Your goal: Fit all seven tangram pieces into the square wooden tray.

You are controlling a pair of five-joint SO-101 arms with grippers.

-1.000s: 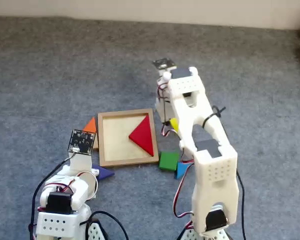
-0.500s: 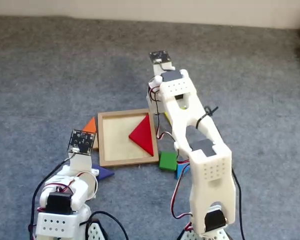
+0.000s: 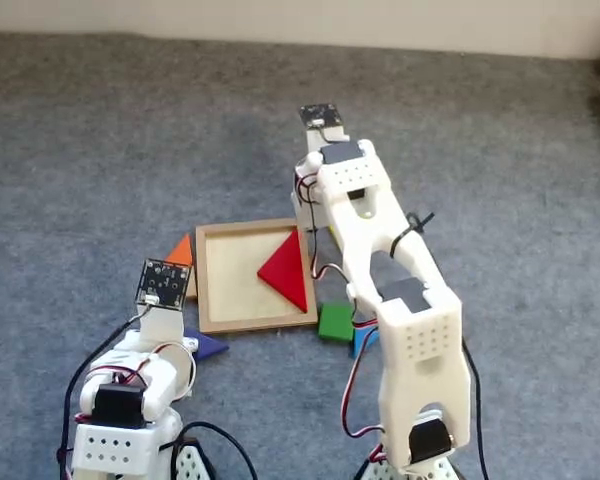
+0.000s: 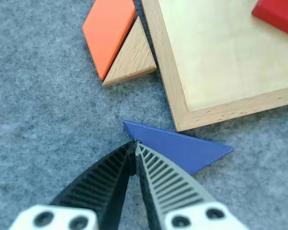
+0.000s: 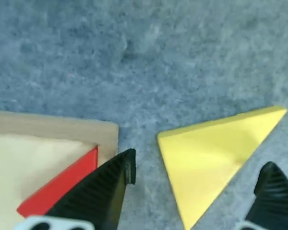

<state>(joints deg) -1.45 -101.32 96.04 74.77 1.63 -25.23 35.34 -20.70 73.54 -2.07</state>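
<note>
The right arm has swung in toward the tray's (image 3: 226, 285) far right corner and has barely shifted in the last half second; the left arm has not moved. The right gripper (image 5: 200, 168) hangs with its jaws spread wide, one over the tray's corner, the other past the yellow triangle (image 5: 216, 148), which lies flat on the carpet (image 3: 130, 150) just outside the tray. The left gripper (image 4: 135, 146) is pressed together, empty, its tips at a corner of the blue triangle (image 4: 182, 148) near the tray's near edge.

A red triangle (image 3: 286, 270) sits inside the tray. An orange parallelogram (image 4: 108, 31) and a bare wooden triangle (image 4: 132, 57) touch each other beside the tray. A green square (image 3: 336, 322) lies off its near right corner, with a light blue piece (image 3: 365, 338) partly under the right arm.

The tray is pale wood with a raised rim; the carpet is grey and fuzzy.
</note>
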